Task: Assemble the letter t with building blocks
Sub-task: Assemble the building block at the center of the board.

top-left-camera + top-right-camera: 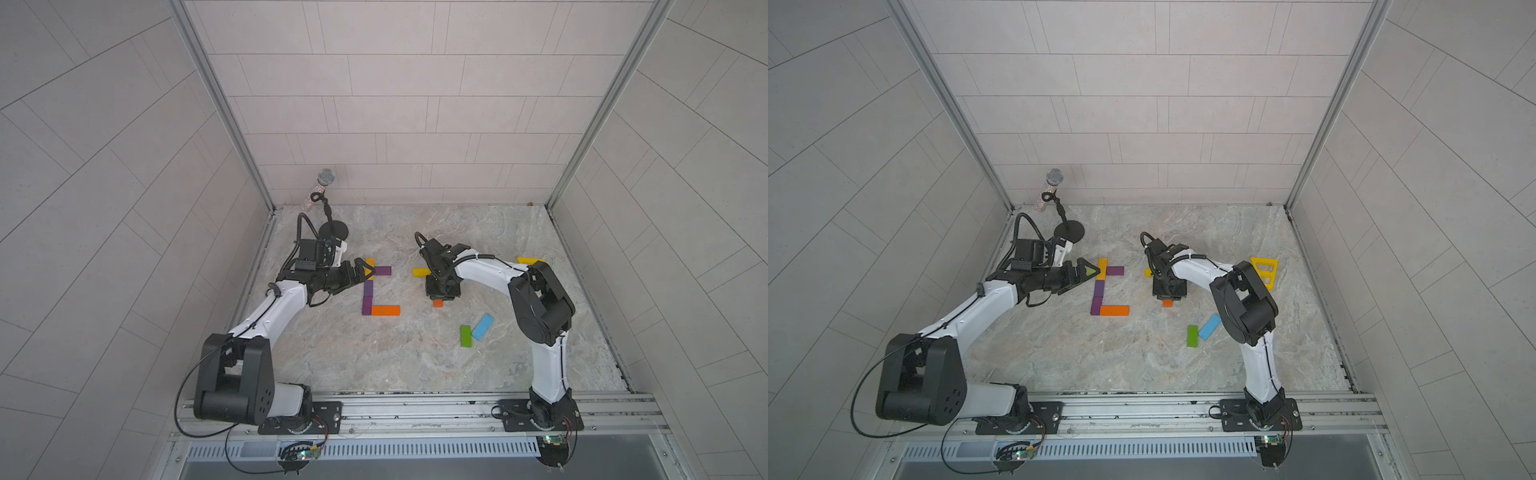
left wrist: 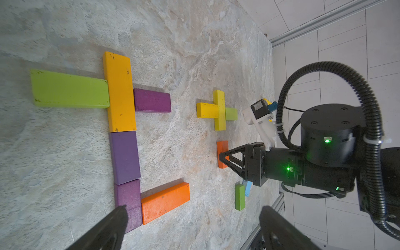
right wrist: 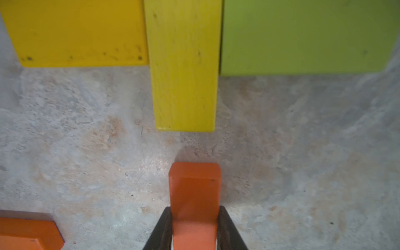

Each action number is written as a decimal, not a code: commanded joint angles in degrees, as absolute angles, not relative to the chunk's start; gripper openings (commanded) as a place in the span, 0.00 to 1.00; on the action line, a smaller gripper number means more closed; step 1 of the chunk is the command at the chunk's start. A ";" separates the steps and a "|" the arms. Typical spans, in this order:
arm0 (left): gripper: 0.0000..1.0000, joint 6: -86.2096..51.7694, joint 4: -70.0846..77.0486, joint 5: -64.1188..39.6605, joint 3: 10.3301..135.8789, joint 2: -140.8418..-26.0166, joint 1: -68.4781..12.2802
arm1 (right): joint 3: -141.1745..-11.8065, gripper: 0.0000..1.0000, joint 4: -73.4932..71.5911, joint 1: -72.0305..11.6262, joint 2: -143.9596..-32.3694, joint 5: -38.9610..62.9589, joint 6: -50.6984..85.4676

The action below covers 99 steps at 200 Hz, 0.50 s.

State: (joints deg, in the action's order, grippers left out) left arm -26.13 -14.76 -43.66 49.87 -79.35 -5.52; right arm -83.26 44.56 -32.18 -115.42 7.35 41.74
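Orange block [image 3: 194,188] sits clamped between jaws of the right pincer [image 3: 195,208].

Left of the worktop's [image 1: 374,365] middle, a three-block column [image 2: 124,155] runs far to near. A left side block [image 2: 69,88] and a right side block [image 2: 151,100] abut its far part; a foot block [image 2: 165,202] abuts its near end on the right. Further right sits a three-block cross [image 2: 219,110]. Nearward, in line with its stem but apart, a gripped block [image 3: 194,194] sits between the right pincer's [image 3: 194,218] jaws. Toward the near right corner lie a loose block [image 1: 466,336] and its neighbour [image 1: 483,326]. A frame [image 1: 1264,272] lies toward the right edge, a microphone stand [image 1: 332,228] in the far left corner.
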 commanded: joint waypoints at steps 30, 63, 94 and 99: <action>1.00 -26.37 -14.02 -44.17 50.76 -79.98 -4.82 | -84.81 0.18 45.10 -31.83 -117.76 7.21 41.41; 1.00 -26.36 -14.15 -44.21 50.81 -80.00 -4.59 | -85.17 0.18 45.06 -31.47 -118.30 7.38 41.40; 1.00 -26.28 -14.24 -44.35 50.77 -80.11 -4.55 | -85.34 0.19 45.02 -31.32 -118.68 7.38 41.39; 1.00 -26.32 -14.26 -44.40 50.81 -80.10 -4.49 | -85.34 0.18 45.06 -31.32 -118.74 7.34 41.36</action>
